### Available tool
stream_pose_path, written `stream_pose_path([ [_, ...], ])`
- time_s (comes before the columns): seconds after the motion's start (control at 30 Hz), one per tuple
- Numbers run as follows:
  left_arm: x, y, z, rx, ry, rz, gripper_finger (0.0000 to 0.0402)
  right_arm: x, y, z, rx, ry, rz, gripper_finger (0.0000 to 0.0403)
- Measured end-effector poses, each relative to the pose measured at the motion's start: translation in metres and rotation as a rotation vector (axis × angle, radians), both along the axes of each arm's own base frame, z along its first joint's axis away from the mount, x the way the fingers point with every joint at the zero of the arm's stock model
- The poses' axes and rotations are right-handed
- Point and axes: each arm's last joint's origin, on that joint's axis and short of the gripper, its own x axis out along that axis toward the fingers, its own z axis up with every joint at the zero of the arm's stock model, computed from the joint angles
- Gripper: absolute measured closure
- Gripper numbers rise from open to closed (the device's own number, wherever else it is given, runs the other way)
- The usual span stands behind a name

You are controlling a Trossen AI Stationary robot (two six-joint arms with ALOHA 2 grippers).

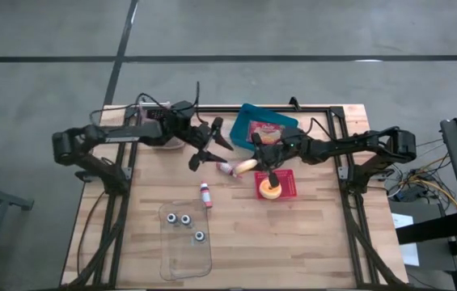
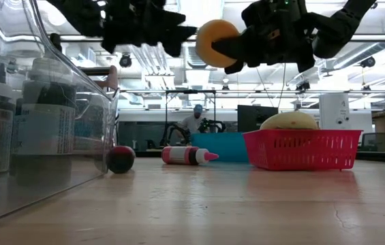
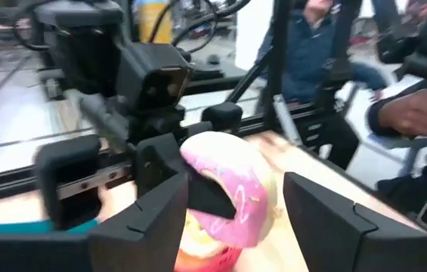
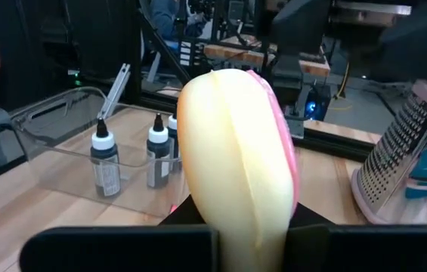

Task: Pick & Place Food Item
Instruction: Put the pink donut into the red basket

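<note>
Pinched edge-on in the right gripper (image 4: 236, 234), the pink-iced donut (image 4: 237, 143) is hanging above the surface (image 1: 293, 234) beside the open-fingered left gripper (image 1: 212, 145) — the right arm should be lowering it gently over the red basket (image 1: 289, 184), not dropping it.

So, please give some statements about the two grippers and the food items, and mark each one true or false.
1. The right gripper is shut on the pink-iced donut. True.
2. The left gripper has its fingers apart, with the donut between them. True.
3. The red basket is empty. False: a pale round food item lies in it.
4. The clear container holds three small bottles. True.
5. The donut rests on the table. False: it is held up in the air.
</note>
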Motion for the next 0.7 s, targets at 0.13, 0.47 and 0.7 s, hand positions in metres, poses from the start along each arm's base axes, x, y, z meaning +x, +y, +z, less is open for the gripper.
stream_pose_path([
  [0.13, -0.022, -0.006, 0.013, 0.060, 0.014, 0.106, 0.0178, -0.001, 0.000, -0.001, -0.012, 0.034, -0.048, 0.0392],
  [0.47, -0.071, -0.022, 0.005, 0.078, -0.078, 0.375, 0.0179, -0.013, 0.020, 0.003, -0.301, 0.215, -0.470, 0.0392],
  [0.7, -0.084, -0.026, -0.020, 0.024, -0.072, 0.427, 0.0179, -0.021, 0.051, 0.002, -0.537, 0.299, -0.728, 0.0392],
])
